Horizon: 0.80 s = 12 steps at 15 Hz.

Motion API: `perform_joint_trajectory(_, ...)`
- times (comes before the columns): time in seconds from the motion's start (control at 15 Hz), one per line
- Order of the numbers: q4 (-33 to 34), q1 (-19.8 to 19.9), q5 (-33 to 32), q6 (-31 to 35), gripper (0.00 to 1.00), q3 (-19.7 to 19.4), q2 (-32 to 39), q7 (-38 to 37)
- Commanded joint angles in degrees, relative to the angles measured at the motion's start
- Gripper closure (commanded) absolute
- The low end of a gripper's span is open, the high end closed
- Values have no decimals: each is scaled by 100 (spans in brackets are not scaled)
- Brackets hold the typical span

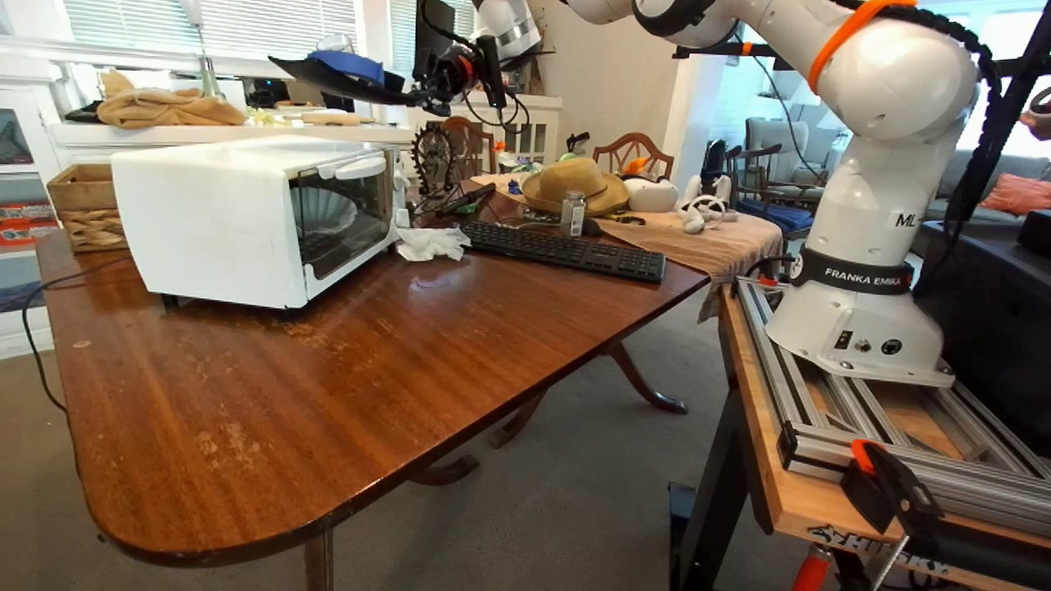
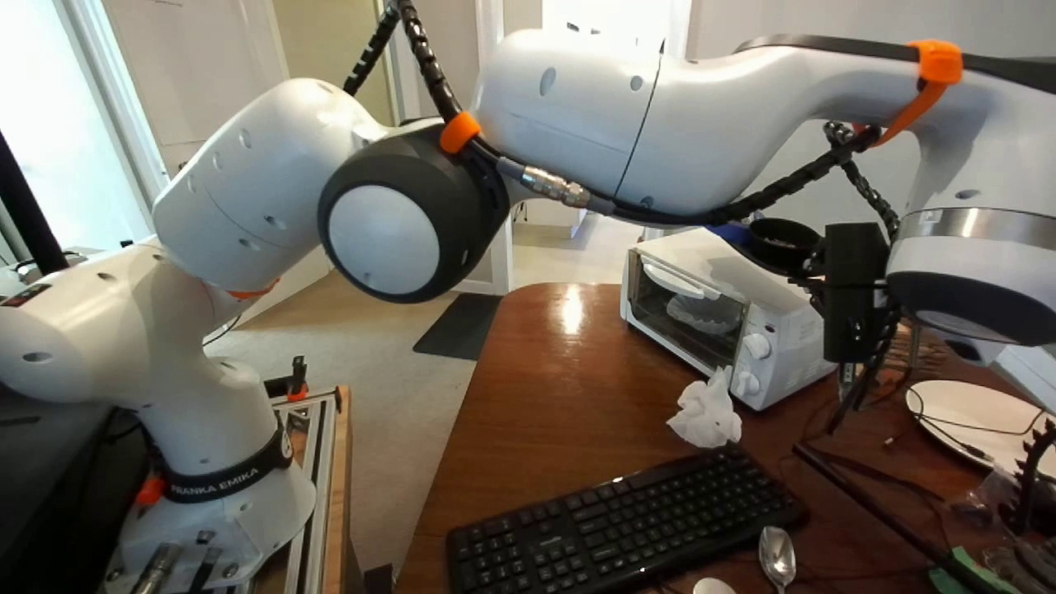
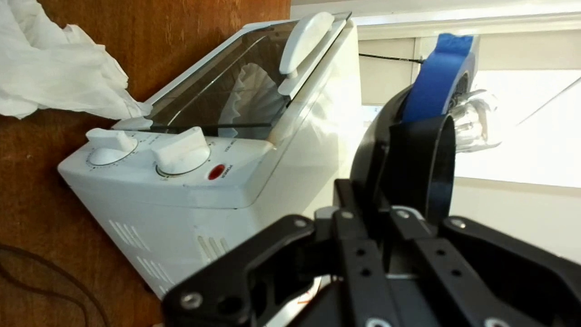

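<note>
My gripper [image 3: 363, 193] is shut on the edge of a black bowl-like dish [image 3: 420, 159], which reaches out beyond the fingers in the wrist view. A blue ring, like a tape roll [image 3: 429, 81], and a shiny clear item [image 3: 476, 120] rest in the dish. In an exterior view the black dish [image 1: 316, 75] hangs in the air above a white toaster oven [image 1: 209, 222]. Part of the dish [image 2: 788, 241] shows beside the gripper in an exterior view. The white oven [image 3: 295, 168] has its glass door closed, with a pale fluted thing [image 3: 254, 100] behind it.
On the wooden table [image 1: 328, 394] lie crumpled white tissue [image 1: 431, 244] and a black keyboard [image 1: 566, 250]. A white plate [image 2: 949, 404], a spoon [image 2: 777, 557] and cables sit nearby. A glass jar [image 1: 572, 215] stands behind the keyboard; a straw hat [image 1: 575, 182] is further back.
</note>
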State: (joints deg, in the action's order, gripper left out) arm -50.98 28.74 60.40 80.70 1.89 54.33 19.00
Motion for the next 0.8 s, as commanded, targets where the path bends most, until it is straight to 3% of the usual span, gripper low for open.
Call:
perform_joint_trajectory(0.0,812,-104,203,141,98,109,518,-559)
perform_joint_trajectory(0.73,1656,-552,28,515,98,182,1203,-1154)
